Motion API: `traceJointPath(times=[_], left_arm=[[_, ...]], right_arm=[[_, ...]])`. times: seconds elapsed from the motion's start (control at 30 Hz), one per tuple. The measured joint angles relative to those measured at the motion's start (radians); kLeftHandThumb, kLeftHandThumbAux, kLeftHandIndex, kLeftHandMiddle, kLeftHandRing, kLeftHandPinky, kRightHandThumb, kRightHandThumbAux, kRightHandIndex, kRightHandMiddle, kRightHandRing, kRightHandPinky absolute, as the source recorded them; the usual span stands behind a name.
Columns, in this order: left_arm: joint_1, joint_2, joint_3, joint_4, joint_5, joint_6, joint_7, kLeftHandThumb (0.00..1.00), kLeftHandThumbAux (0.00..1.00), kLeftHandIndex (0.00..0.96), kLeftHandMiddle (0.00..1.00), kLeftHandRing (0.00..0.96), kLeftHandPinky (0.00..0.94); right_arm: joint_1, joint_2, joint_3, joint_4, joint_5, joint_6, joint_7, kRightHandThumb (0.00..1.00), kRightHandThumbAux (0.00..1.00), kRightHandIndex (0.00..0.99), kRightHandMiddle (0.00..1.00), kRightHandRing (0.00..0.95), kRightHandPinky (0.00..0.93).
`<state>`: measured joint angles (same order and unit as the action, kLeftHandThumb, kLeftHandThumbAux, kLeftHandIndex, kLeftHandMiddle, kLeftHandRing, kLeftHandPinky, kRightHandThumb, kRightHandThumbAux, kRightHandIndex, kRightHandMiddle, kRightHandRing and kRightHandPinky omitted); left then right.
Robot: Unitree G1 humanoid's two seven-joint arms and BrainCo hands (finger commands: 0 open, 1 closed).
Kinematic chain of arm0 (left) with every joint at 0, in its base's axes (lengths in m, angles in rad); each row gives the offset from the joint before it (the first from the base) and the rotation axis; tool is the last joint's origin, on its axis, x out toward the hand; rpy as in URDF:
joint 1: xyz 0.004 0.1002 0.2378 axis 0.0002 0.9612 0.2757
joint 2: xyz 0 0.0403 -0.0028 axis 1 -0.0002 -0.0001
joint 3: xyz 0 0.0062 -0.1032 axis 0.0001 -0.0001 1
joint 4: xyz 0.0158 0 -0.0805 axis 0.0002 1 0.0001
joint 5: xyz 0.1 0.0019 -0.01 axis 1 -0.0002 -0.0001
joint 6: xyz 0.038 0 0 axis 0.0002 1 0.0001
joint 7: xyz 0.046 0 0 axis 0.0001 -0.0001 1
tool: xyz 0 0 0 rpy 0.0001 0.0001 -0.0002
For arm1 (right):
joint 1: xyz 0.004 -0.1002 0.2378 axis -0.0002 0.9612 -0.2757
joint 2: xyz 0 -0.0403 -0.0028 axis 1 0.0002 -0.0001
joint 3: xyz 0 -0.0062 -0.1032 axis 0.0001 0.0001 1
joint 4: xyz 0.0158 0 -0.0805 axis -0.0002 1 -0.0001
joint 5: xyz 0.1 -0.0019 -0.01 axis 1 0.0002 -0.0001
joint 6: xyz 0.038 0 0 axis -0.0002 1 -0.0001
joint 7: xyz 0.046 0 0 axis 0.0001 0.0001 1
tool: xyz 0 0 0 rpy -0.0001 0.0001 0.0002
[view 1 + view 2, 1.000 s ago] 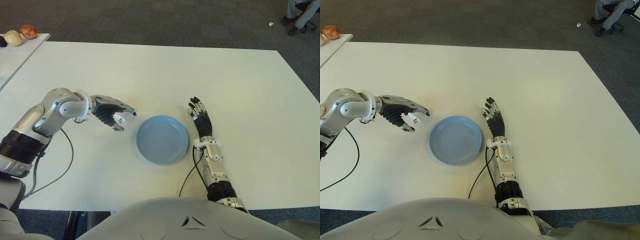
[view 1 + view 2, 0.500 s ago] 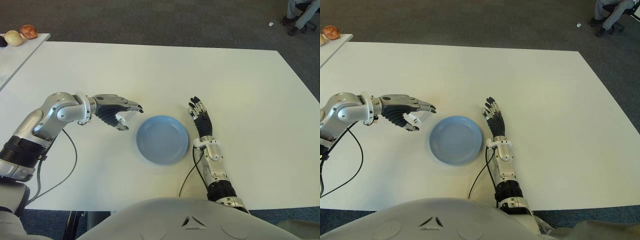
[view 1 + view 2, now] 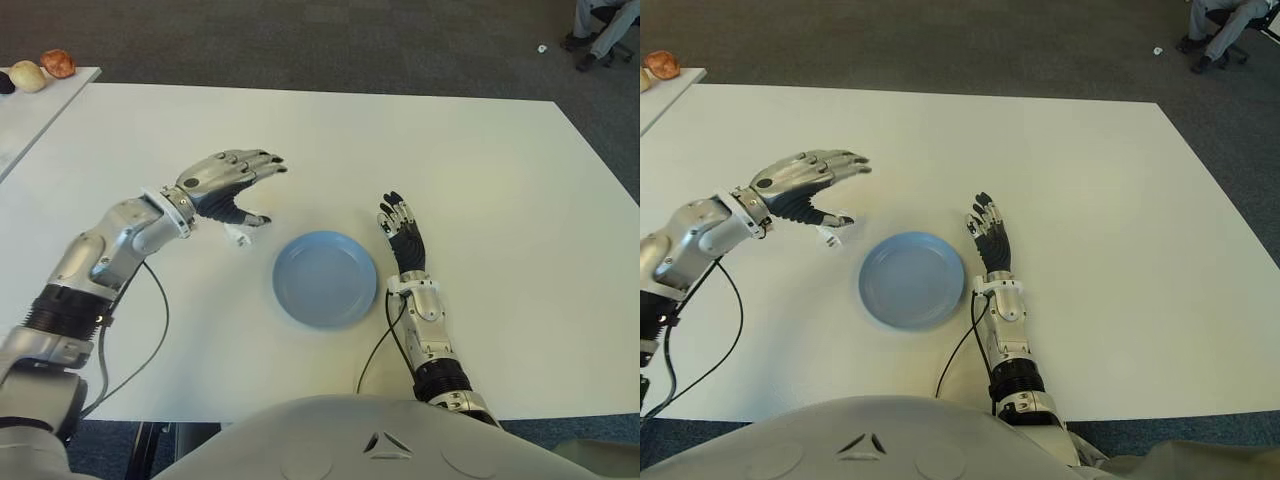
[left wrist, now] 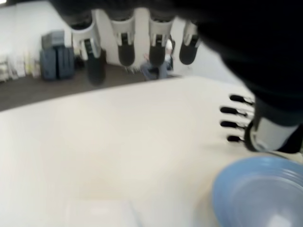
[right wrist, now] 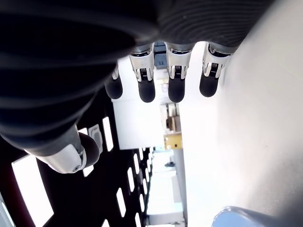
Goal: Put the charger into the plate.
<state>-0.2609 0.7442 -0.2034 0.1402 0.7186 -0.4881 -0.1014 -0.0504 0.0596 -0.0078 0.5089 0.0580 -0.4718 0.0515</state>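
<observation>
From my remote station, I see the left hand (image 3: 228,180) raised over the white surface (image 3: 480,180), fingers spread wide and holding nothing. The charger (image 3: 238,234), a small white block, lies on the surface just below that hand's thumb and just left of the blue plate (image 3: 325,278); it is outside the plate, near its far-left rim. In the left wrist view the charger (image 4: 102,212) shows as a pale blurred shape on the surface beneath the extended fingertips (image 4: 126,54), clear of them. The plate sits at the near middle of the surface with nothing in it. My right hand (image 3: 401,233) lies just right of the plate, fingers stretched out straight and pointing away from the robot, gripping nothing; its own wrist view shows the fingers (image 5: 146,90) extended in a row beside the surface. A black cable (image 3: 378,345) curves along the surface between the plate and the right forearm. At the far left, a second white table (image 3: 30,110) carries a few small rounded objects (image 3: 42,68). At the far right corner, a seated person's legs (image 3: 600,30) show on the grey carpet (image 3: 320,40).
</observation>
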Motion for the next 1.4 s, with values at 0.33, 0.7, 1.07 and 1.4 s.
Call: traceJointPath(times=[0.33,0.7,1.07,1.4], left_arm=[[0.015,-0.147,-0.001,0.066,0.107,0.242,0.212,0.153,0.408,0.000,0.000,0.000,0.000],[0.036,-0.236,-0.001,0.054,0.116,0.456,0.241,0.214,0.348,0.000,0.000,0.000,0.000],[0.058,-0.263,-0.006,0.054,0.116,0.515,0.270,0.212,0.275,0.000,0.000,0.000,0.000],[0.097,-0.267,-0.015,0.011,0.116,0.574,0.262,0.173,0.262,0.000,0.000,0.000,0.000]], right_arm=[[-0.009,0.000,0.001,0.025,0.001,-0.010,-0.008,0.029,0.559,0.038,0.102,0.070,0.077],[-0.011,0.000,0.000,0.033,0.001,-0.022,-0.009,0.028,0.568,0.046,0.102,0.072,0.077],[-0.011,0.000,-0.001,0.031,0.001,-0.027,-0.015,0.025,0.566,0.048,0.100,0.070,0.075],[-0.006,0.000,0.000,0.021,0.001,-0.026,-0.018,0.021,0.561,0.048,0.097,0.067,0.073]])
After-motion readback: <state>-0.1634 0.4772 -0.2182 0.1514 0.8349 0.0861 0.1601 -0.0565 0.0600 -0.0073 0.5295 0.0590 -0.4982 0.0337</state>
